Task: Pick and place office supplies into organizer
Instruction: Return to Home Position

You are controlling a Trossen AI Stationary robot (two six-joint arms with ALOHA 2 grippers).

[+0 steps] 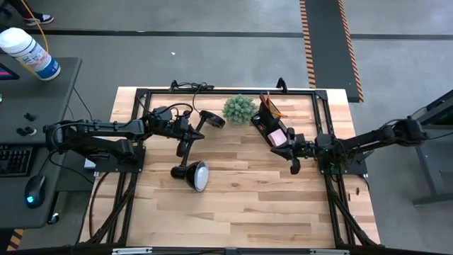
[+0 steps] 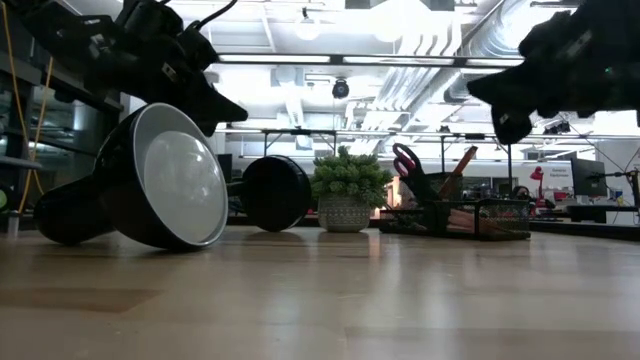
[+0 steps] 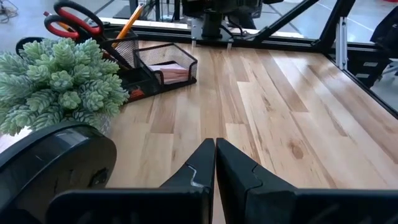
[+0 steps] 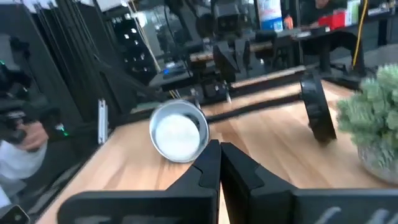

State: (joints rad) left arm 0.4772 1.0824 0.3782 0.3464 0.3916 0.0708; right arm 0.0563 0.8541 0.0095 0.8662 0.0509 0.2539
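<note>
While the organizer [image 2: 500,220] stands near the table's [image 1: 283,205] far edge, the right gripper [image 1: 294,169] hangs just beside it, clenched on nothing; the left gripper [image 1: 182,151] is clenched too.

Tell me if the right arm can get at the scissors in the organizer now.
Probably yes: the shut right pincer hangs close by the organizer, and the scissors stand handles-up in it, uncovered.

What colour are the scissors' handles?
Red. The scissors stand handles-up in the organizer; the left wrist view shows them best.
</note>
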